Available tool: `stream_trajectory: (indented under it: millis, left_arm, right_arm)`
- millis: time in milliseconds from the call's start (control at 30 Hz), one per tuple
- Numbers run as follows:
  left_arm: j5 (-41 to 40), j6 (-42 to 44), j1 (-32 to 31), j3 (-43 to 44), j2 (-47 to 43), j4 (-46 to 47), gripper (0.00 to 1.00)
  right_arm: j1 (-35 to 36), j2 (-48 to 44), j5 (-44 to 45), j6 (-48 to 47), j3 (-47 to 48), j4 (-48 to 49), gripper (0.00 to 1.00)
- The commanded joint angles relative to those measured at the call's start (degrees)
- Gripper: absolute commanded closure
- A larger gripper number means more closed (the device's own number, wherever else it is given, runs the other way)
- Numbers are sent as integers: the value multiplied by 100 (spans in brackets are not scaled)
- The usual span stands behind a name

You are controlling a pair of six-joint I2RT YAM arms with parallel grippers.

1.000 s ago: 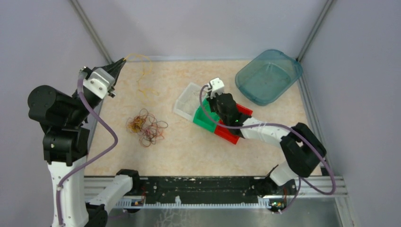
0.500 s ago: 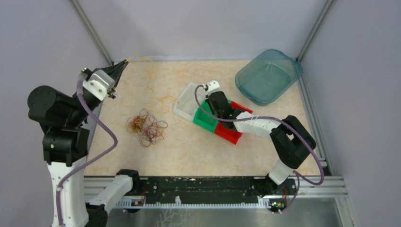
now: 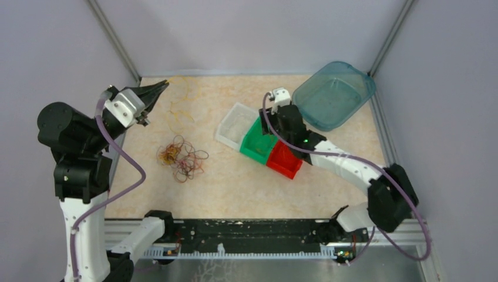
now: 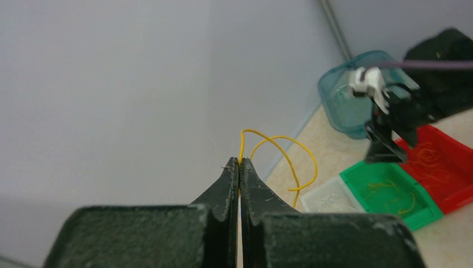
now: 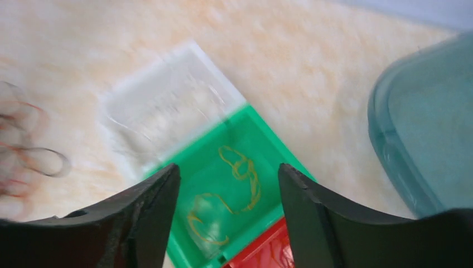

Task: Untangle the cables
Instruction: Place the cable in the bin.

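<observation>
Beige marbled counter (image 3: 235,188) within grey walls: the left tool (image 4: 239,163), jaws pressed together, pinches one yellow cable (image 4: 290,151) raised above the far-left corner. The tangle of cables (image 3: 181,157) lies on the counter, left of a clear bin (image 3: 229,126), green bin (image 3: 249,151) and red bin (image 3: 285,161) set in a row. The right tool (image 5: 228,166) hangs over the green bin, jaws parted and holding nothing; yellow loops (image 5: 240,170) lie inside that bin.

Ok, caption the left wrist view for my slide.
Left gripper pinching a yellow cable, green bin and red bin beyond.
</observation>
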Motion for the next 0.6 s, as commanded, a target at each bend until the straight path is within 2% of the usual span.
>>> stream_trajectory:
  millis: [0,100,167,267,333,433,567]
  left_arm:
    - [1262,-195,20,159,147,-476,100]
    - [1732,-395,21,-83,151,-497,100]
    - [1966,-704,18,-268,145,-428,100]
    - [2169,-1164,15,-507,152,-259,100]
    - [2266,-1375,19,-639,153,-195,100]
    - [2372,-1610,17,-792,161,-101,100]
    - [2532,-1973,21,-932,130,168,100]
  right_arm:
    - [-205,-1219,-1930,285,129,1024,30]
    - [-210,-1515,-3609,265,188,1617,25]
    - [-210,-1543,-4785,441,218,2189,25]
    - [-175,-1522,-5922,983,99,3301,25]
    - [-71,-1468,-6247,1247,74,3789,24]
    - [316,-1259,-6424,1033,289,3670,23]
    - [833,-827,-6235,894,563,3706,24]
